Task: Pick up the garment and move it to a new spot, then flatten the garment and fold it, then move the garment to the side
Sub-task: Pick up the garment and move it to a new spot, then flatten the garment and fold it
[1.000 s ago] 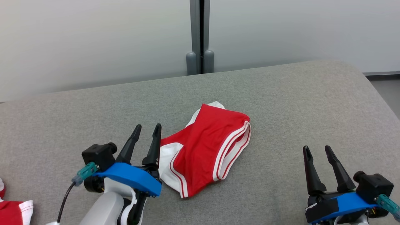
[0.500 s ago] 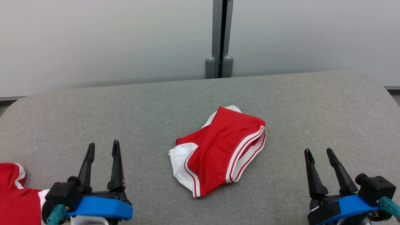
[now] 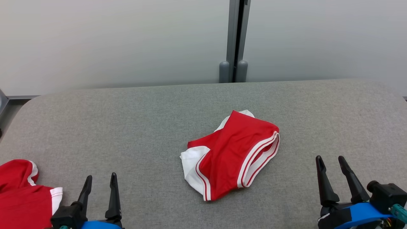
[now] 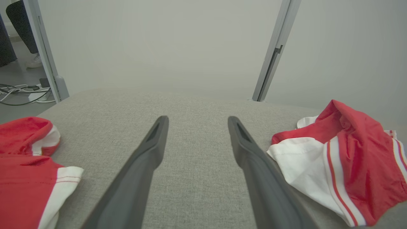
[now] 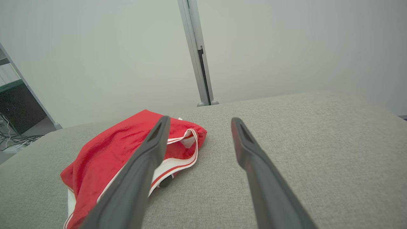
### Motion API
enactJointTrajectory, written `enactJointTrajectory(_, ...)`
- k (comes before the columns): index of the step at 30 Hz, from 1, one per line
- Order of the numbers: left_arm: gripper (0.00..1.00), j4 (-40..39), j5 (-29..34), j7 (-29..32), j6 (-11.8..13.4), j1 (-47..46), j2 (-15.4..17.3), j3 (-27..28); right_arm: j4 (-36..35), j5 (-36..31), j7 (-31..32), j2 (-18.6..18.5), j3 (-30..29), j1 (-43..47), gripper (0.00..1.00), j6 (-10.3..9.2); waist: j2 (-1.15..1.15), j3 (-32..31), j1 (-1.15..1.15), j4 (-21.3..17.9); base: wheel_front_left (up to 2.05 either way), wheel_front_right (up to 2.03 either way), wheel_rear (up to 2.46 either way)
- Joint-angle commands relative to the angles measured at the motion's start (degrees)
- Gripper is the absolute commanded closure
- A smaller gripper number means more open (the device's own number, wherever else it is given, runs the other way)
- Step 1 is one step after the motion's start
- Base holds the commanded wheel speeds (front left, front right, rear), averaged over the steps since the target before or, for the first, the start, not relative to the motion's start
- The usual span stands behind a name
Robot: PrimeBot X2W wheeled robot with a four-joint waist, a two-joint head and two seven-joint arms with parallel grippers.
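Red fabric with white trim: the garment [image 3: 232, 152] lies bunched near the middle of the grey cushioned surface [image 3: 127, 121]. Its striped waistband is toward the robot's right, and a white panel is toward its left. Nothing grips it.

Left gripper [image 3: 101, 176], low at the head view's bottom edge: jaws spread, empty, over bare grey cloth. Right gripper [image 3: 329, 158], bottom right: jaws spread likewise, empty. The garment sits between the two, clear of both.

View by view:
- Head view looks down on the whole layout and the garment's full outline.
- Left wrist view looks low across the surface, with the garment to the right of its fingers. One finger overlaps the white panel's edge in the picture; I cannot tell whether they touch. Past the surface's end it adds floor with cables [image 4: 19, 90], and a person's pale shoe [image 4: 33, 62] with dark trouser legs.
- Right wrist view has the garment at left, partly behind one finger. It looks into the open waistband and adds a dark cabinet [image 5: 16, 108] at far left.

Count:
- Red-and-white pieces: two. One is the garment, the other is a second piece [image 3: 22, 194] at the surface's near-left corner, left of the left gripper.
- Grippers: two, with four fingers in all.
- Upright post [image 3: 237, 38] between pale panels: one, with two grey caps [image 3: 224, 71] at its foot.
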Motion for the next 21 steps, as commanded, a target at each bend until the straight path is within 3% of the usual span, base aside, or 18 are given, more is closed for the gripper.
enactJointTrajectory(1,0.00,0.23,-0.22,0.22,0.33,0.30,0.33,0.13,-0.23,-0.47,0.25,-0.20,-0.28,0.78,0.00,0.03,0.00,-0.13,0.00,0.25,0.00,0.00,0.00)
enactJointTrajectory(21,0.00,-3.40,-0.27,2.06,2.08,0.90,1.84,-0.17,0.08,-1.25,3.04,-0.21,0.64,-0.66,0.00,0.03,0.00,0.34,0.00,0.80,0.00,0.00,0.00)
